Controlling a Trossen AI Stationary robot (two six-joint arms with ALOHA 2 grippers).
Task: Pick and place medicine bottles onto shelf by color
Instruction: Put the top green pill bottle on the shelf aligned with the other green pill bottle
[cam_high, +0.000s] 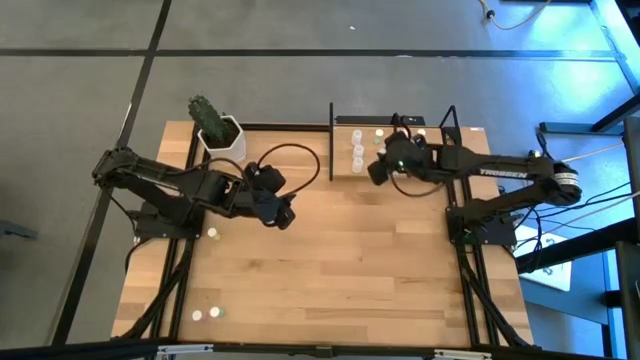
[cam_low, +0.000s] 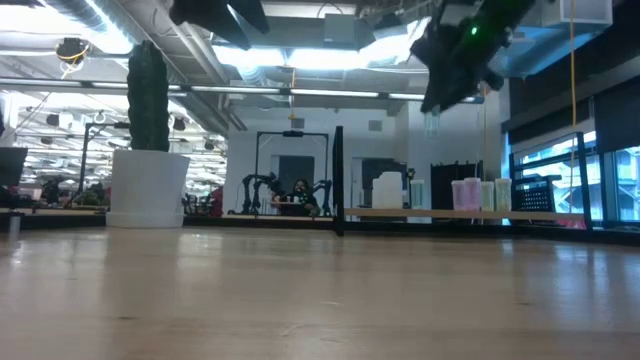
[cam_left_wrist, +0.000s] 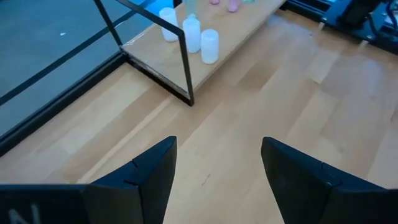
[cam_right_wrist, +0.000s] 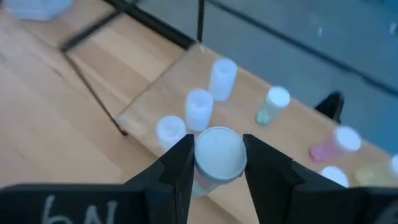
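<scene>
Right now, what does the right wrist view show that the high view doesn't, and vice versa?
Right wrist only: the right pincer is shut on a white-capped bottle, held over the shelf beside three white bottles.

High only: the left pincer waits mid-table, the plant pot sits at the back, and three loose bottles remain on the table.

Both: the shelf with its white row, and a green bottle further along.

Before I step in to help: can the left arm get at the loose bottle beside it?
Probably yes. The left gripper is open and empty, and bare table lies between it and the bottle.
</scene>
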